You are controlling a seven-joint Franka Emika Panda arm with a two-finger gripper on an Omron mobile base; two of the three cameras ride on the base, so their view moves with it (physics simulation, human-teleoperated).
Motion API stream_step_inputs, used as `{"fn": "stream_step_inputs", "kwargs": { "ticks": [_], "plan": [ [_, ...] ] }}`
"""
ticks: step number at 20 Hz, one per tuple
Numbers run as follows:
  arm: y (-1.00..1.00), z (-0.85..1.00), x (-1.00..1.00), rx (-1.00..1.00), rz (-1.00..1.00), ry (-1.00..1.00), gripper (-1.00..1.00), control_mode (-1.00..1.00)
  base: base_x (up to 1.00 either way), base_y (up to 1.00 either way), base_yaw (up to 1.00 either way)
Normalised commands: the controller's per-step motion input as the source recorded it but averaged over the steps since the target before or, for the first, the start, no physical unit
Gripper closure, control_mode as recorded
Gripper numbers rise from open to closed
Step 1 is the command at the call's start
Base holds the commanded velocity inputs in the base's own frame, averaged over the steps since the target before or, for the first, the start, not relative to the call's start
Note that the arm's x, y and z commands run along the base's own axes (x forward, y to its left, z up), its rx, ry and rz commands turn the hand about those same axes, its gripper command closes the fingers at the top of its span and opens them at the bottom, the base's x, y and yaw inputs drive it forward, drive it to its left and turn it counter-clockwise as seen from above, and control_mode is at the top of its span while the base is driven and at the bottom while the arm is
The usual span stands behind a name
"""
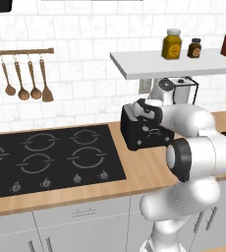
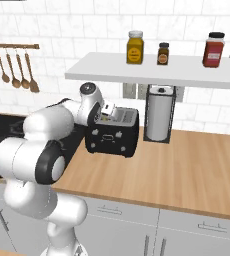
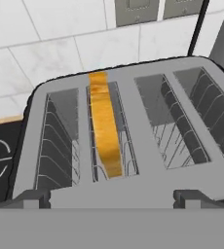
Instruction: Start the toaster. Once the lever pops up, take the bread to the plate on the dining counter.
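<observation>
White and thick-jointed, the arm (image 2: 37, 150) rose from the base, bent at its elbow and reached forward over the wooden wall counter (image 2: 177, 170), its wrist turned down above the toaster (image 2: 112, 134). The gripper (image 3: 111, 197) hung just over the near edge of the toaster's top, its two dark fingertips (image 3: 33, 197) spread wide apart with nothing between them. From the hand's own camera the toaster's grey top lay directly below, four slots with wire guides side by side. The bread (image 3: 105, 131), a golden-yellow slice, stood on edge in the second slot from the left in that view, sticking up a little above it, apart from the fingers and nearer the left fingertip than the right.

The toaster stood on the counter beside the black cooktop (image 1: 46, 157). Just past it a paper towel roll in a dark frame (image 2: 159, 117) stood upright under a white shelf (image 2: 152, 70), which carried three jars: a yellow one (image 2: 135, 47), a small brown one (image 2: 162, 53) and a red one (image 2: 213, 50). On the tiled wall beyond the cooktop, wooden spoons (image 1: 24, 81) hung from a rail.
</observation>
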Motion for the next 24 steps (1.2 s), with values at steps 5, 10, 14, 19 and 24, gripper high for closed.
{"fn": "stream_step_inputs", "kwargs": {
  "ticks": [5, 10, 14, 19, 24],
  "plan": [
    [0.06, -0.13, 0.29, 0.00, 0.00, 0.00, -1.00, -1.00, 0.00, 0.00, 0.00],
    [0.00, -0.03, 0.30, 0.00, 0.00, 0.00, -1.00, -1.00, 0.00, 0.00, 0.00],
    [0.00, -0.12, 0.33, -0.01, 0.00, 0.00, -1.00, -1.00, 0.00, 0.00, 0.00],
    [0.00, -0.18, 0.27, -0.01, 0.00, 0.00, -1.00, -1.00, 0.00, 0.00, 0.00],
    [0.00, -0.17, 0.14, 0.00, 0.00, 0.00, -1.00, -1.00, 0.00, 0.00, 0.00]
  ]
}}
